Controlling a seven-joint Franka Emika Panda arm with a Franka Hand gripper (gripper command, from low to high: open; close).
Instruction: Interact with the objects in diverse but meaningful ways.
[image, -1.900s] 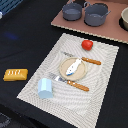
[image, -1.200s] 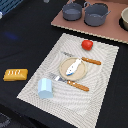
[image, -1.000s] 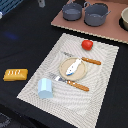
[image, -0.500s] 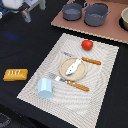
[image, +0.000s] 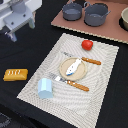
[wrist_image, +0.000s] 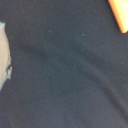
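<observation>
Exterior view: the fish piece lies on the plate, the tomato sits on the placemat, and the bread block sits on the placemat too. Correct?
Not quite. In the exterior view the bread block lies off the placemat, on the dark table. The fish piece on the plate and the tomato are as stated.

We looked for words, numbers and signs, and we cannot read any. We see no letters on the blue cup (image: 45, 88), the red tomato (image: 87, 44) or the orange bread block (image: 15, 74).
</observation>
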